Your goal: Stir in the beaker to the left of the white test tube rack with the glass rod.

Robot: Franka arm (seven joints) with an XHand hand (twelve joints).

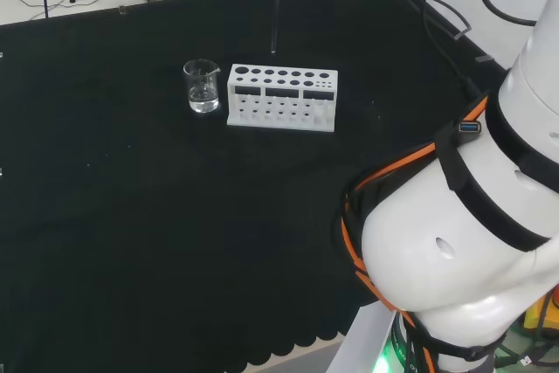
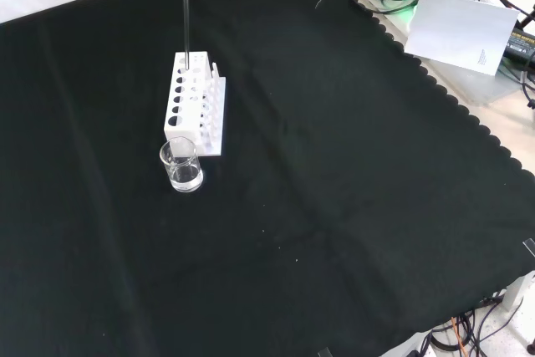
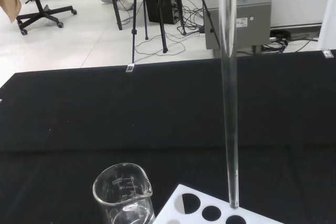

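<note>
Front view: the rod (image 2: 185, 14) hangs upright over the rack (image 2: 195, 106), fingers' state unclear. The beaker (image 2: 181, 165) waits beside the rack, below them; stirring not begun.

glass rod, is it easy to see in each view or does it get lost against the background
Head view: the glass rod is a thin pale line, faint where it crosses the bright floor. Front view: it reads clearly against the black cloth. Wrist view: the rod is large and see-through, with the room showing through it.
</note>
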